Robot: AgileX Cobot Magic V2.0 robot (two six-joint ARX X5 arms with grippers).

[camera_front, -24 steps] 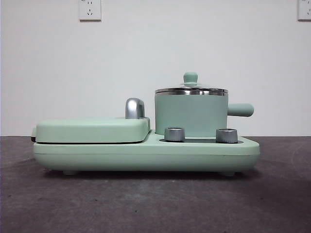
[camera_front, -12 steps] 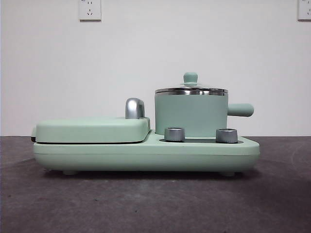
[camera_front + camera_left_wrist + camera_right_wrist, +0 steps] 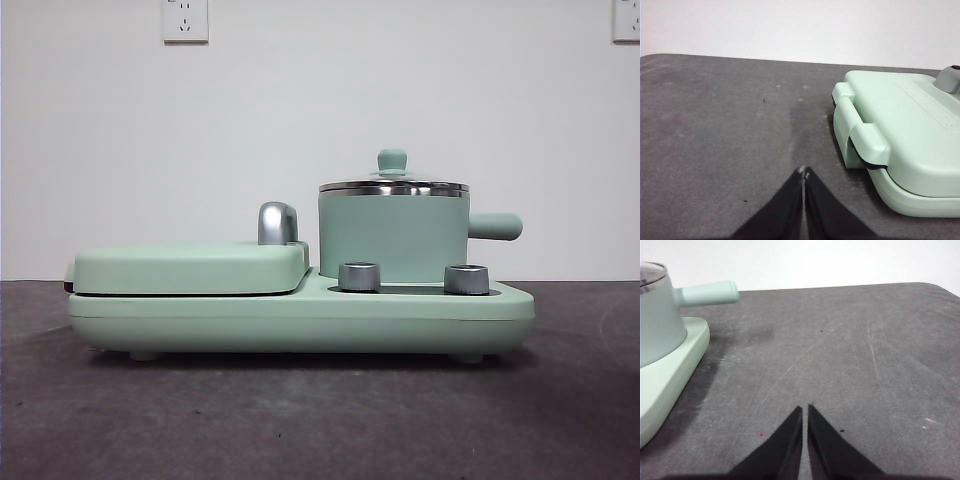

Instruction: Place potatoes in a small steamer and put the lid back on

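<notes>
Nothing had changed over the last second: the lid sat on the small steamer, so you had not begun. No potato showed in any view. Your left gripper waited narrow, empty, beside the griddle cover; your right gripper, equally pinched and empty, sat clear of the steamer's side handle. Bare surface lay open on both sides.

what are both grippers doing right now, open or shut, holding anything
left gripper: shut, empty, over bare table beside the griddle cover.
right gripper: shut, empty, over bare table.
</notes>
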